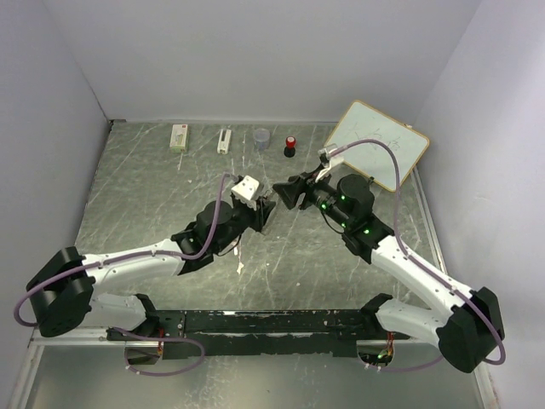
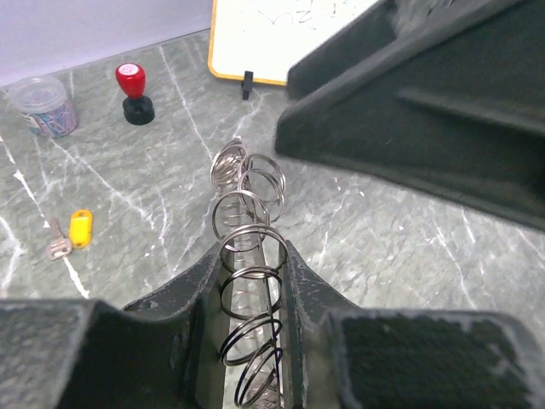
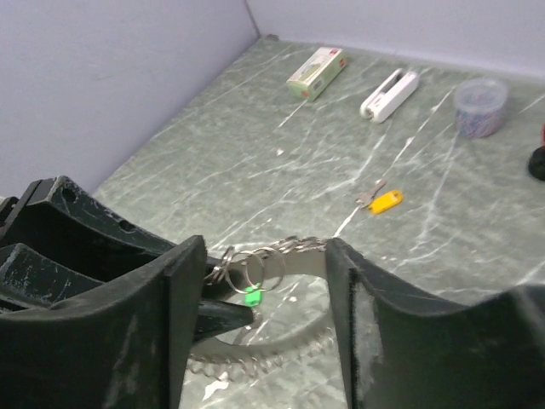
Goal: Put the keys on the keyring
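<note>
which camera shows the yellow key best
The left wrist view: the yellow key lies in the open, head and silver shaft both clear. The right wrist view shows it too, farther off and a bit blurred. In the top view I cannot make it out.

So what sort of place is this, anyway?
Probably a robot test booth in a lab: plain white walls box in a marbled table, the left arm and right arm are mounted at its near edge, and only small props like a whiteboard lie about.
</note>
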Robot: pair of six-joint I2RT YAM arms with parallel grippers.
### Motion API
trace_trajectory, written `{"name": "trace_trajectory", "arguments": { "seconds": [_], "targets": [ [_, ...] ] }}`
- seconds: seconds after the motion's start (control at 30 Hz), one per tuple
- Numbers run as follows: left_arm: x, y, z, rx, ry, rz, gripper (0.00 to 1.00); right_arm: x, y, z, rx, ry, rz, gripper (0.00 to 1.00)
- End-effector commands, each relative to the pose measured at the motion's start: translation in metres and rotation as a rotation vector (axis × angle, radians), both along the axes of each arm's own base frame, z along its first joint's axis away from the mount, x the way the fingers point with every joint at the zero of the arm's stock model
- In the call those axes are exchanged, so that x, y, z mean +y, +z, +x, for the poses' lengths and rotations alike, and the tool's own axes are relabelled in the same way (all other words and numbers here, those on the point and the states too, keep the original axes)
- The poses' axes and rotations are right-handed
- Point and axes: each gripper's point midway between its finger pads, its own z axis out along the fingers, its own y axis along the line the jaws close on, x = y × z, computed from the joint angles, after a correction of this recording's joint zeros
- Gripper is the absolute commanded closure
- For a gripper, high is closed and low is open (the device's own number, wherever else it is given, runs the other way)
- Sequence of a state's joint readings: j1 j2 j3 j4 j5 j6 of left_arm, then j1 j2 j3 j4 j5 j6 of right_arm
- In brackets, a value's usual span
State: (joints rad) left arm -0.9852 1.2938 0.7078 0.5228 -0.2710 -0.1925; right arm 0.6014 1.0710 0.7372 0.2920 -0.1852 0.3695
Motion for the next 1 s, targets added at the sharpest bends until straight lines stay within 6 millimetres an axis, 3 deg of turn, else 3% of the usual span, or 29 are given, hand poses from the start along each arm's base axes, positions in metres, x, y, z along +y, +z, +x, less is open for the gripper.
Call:
{"name": "trace_trajectory", "arguments": {
  "seconds": [0.0,0.2,0.5,0.97],
  "targets": [
    [0.015,0.007,-0.005,-0.072,0.006,0.048,0.93,-0.021,0.034,0.004,-0.068,-0.105,0.03,0.38],
    [0.03,0.014,-0.021,-0.169,-0.054,0.093,0.93,-0.039,0.039,0.006,-0.088,-0.188,0.003,0.34],
    [0.034,0.022,-0.04,-0.253,-0.156,0.112,0.93,-0.06,0.023,0.013,-0.068,-0.302,-0.059,0.31],
    [0.035,0.031,-0.034,-0.146,-0.348,-0.004,0.93,-0.062,0.012,0.012,-0.057,-0.295,-0.096,0.31]
  ]
}}
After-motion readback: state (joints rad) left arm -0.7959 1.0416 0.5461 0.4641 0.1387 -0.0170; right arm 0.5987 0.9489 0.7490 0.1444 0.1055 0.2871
